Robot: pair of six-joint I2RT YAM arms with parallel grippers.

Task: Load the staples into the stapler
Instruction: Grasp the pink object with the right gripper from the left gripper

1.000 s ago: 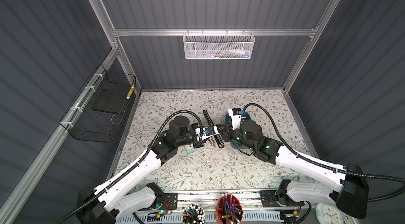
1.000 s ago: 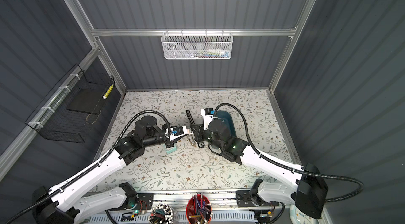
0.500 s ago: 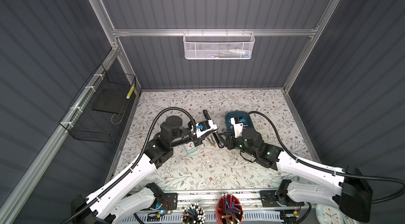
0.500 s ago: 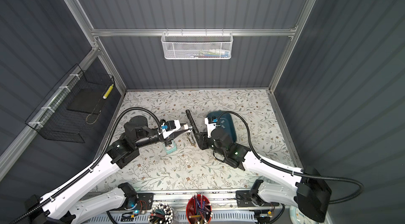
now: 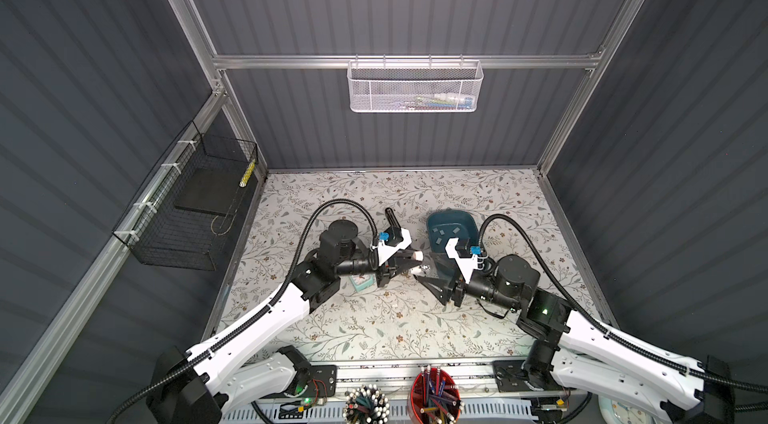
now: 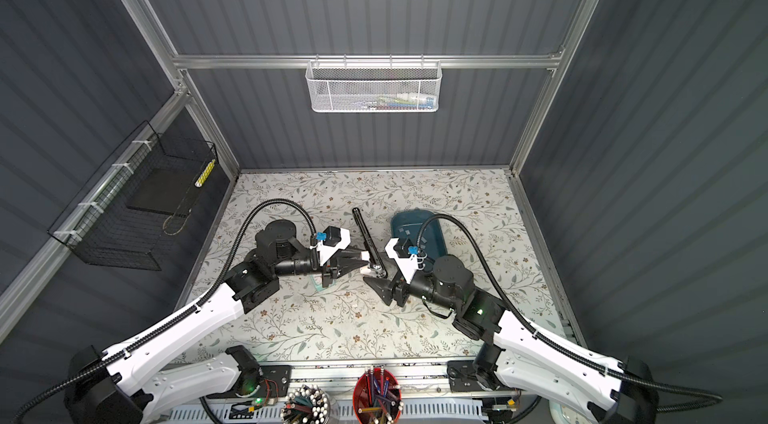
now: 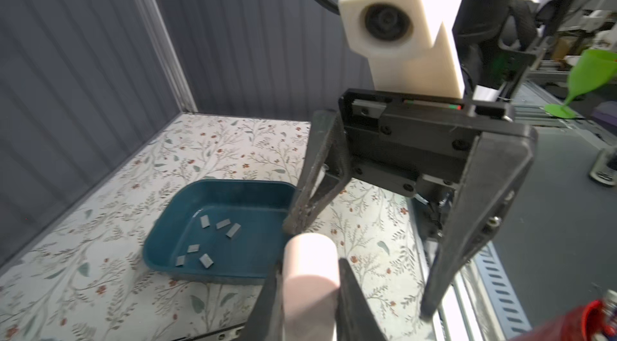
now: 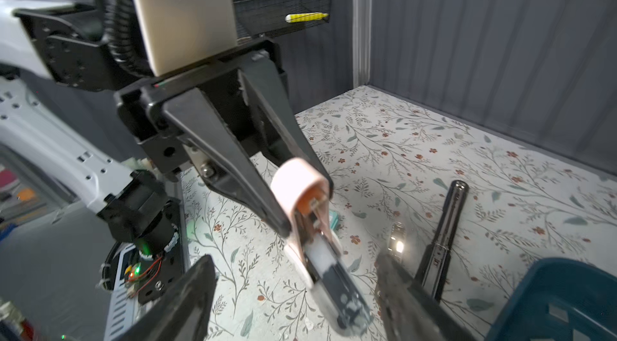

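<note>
My left gripper (image 5: 415, 263) is shut on a small pale pink stapler (image 8: 300, 194) and holds it above the floral table. In the right wrist view the stapler hangs open, its grey magazine (image 8: 334, 281) pointing down between the spread fingers of my right gripper (image 8: 293, 261). The right gripper (image 5: 429, 274) is open, holds nothing, and sits just right of the stapler (image 5: 418, 256). The staples (image 7: 215, 242), several small grey strips, lie loose in a dark teal tray (image 7: 157, 246). In both top views the tray (image 5: 471, 224) stands behind the right gripper.
A long black rod-like tool (image 5: 392, 219) lies on the table behind the left gripper. A small teal object (image 5: 358, 283) sits under the left wrist. Two cups of pens (image 5: 434, 401) stand at the front edge. Wire baskets (image 5: 191, 210) hang on the walls.
The right gripper has opened and drawn back to the right from the stapler, uncovering the tray. The left gripper still grips the stapler and has shifted slightly.
</note>
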